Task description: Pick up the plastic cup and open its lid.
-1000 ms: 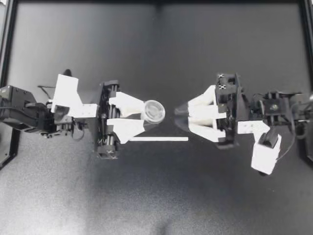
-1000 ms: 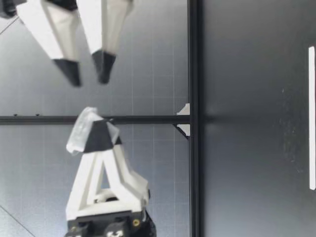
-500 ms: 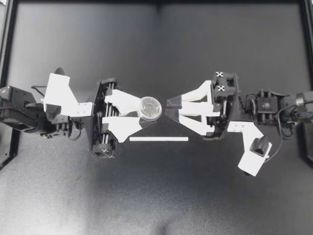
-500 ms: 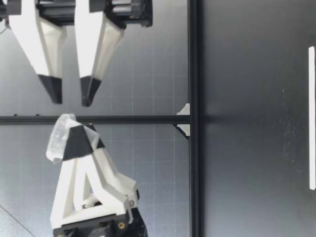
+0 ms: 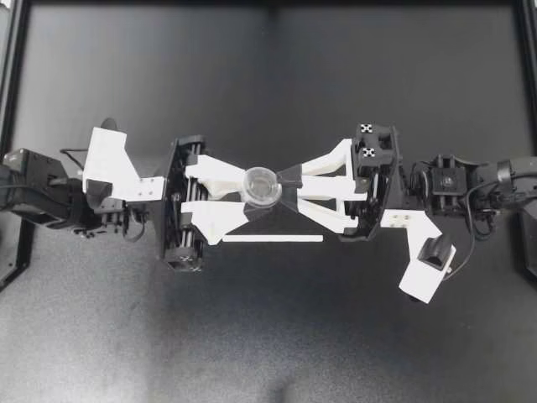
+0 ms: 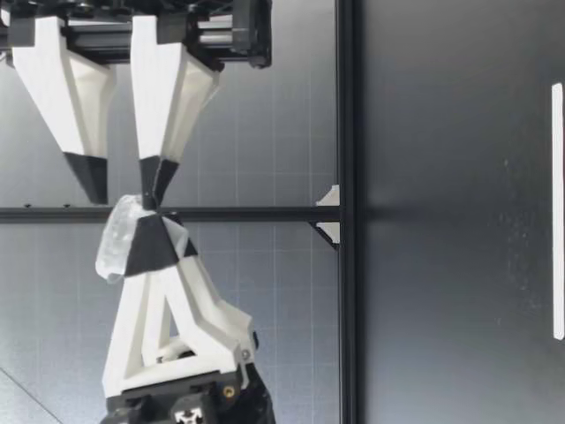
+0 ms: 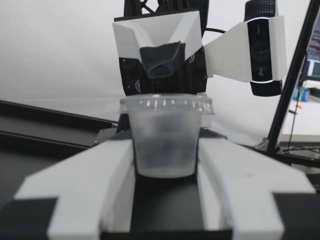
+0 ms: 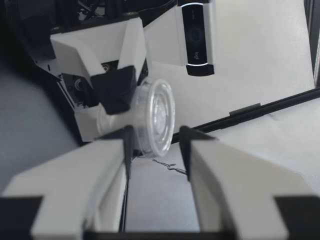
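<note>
above the dark table (image 5: 268,84) my left gripper (image 5: 250,193) squeezes the plastic cup (image 7: 165,145) by its sides, leaving the lid (image 7: 166,104) free for my right gripper (image 5: 284,189), fingers parted at its rim.

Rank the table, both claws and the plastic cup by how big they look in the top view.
1. Table, by far the largest.
2. Left claw and right claw: they look alike, so no order between them.
3. Plastic cup, the smallest, gripped in the left claw.
</note>
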{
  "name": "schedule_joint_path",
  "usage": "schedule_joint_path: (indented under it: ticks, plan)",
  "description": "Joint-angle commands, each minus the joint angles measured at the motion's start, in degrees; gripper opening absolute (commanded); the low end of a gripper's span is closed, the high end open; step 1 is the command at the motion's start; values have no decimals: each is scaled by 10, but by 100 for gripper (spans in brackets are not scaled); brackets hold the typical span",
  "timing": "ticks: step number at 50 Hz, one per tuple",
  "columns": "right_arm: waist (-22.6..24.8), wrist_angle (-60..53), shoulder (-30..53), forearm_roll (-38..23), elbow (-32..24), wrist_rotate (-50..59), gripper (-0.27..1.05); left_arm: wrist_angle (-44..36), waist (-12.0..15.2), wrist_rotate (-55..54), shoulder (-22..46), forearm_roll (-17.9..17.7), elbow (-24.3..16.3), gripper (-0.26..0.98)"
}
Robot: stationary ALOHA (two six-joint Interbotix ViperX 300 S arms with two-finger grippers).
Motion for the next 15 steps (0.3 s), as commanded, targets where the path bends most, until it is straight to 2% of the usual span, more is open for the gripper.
schedule_joint_path:
  ticks: [1,15]
  plan:
    - [3,-19,-28,3,-6,0,45,-1,-1,0,-3,-1,-3,9]
    - [-5,-48,-100,30,33,7,45,-1,-1,2,4,0,-1,9]
